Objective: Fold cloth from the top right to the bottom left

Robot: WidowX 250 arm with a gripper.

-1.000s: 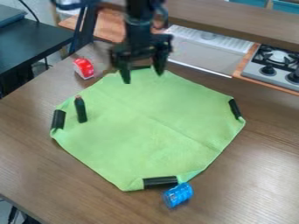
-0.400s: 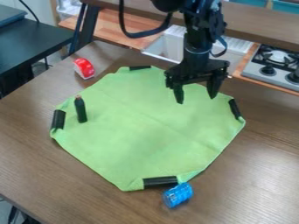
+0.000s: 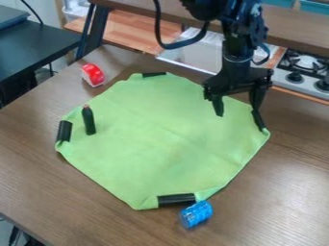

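Pincer [image 3: 238,113] spread at upper rt. edge of green cloth [image 3: 154,139], cloth open on table [image 3: 289,192].
We see the pincer pointing down, fingers well apart; its rt. finger overlaps a blk strip [image 3: 259,122] at the cloth's rt. edge, contact we can't tell. Cloth lies approx. flat, mid-table, w/ corners turned in & faint creases; we note more strips at top [image 3: 153,74], lt. [image 3: 65,130] & bottom [image 3: 177,199]. Dk. bottle [image 3: 89,121] on cloth nr. lt. edge; blue can [image 3: 195,214] on its side by bottom strip; red/wht. item [image 3: 93,75] on table, upper lt., off cloth.
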